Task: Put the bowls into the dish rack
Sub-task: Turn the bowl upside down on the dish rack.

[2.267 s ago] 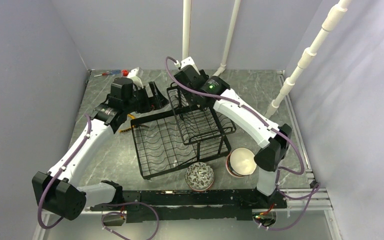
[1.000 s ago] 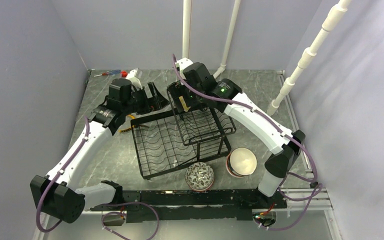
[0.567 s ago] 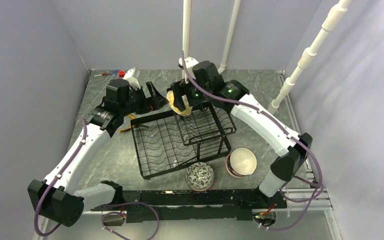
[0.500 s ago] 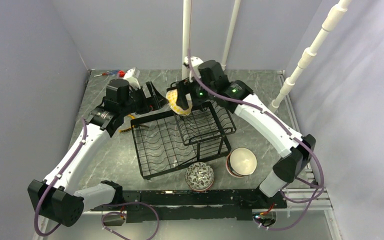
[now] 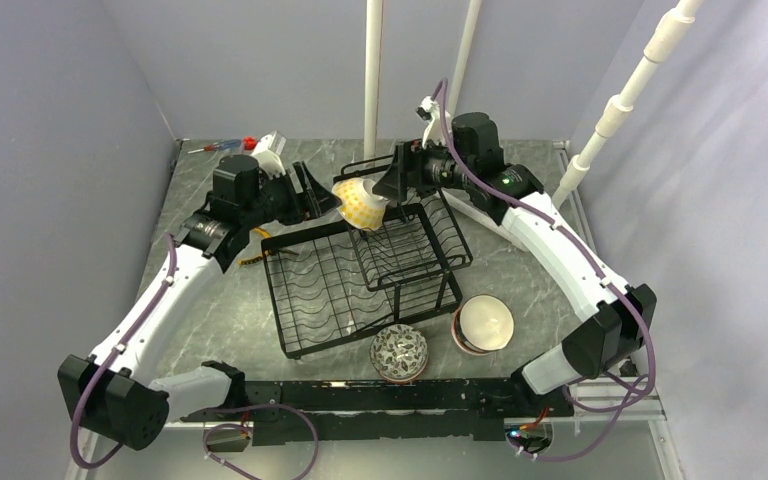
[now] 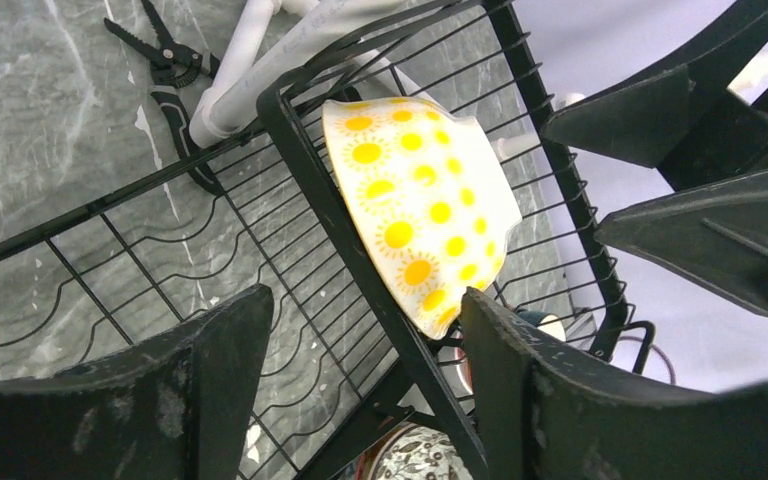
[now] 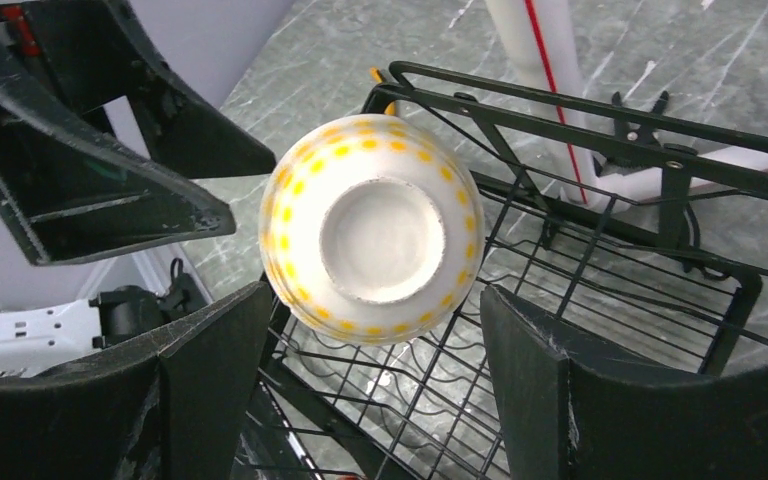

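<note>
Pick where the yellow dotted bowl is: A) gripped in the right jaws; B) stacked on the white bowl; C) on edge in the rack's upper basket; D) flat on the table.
C: the bowl stands on edge in the upper basket of the rack, both sets of jaws open and clear of it.

Grey marbled tabletop (image 5: 240, 300), plain lavender walls (image 5: 50, 150) on three sides, two white upright pipes (image 5: 372, 60) at 12 o'clock, jointed white pole (image 5: 620, 100) leaning at 2 o'clock, soft even light.
</note>
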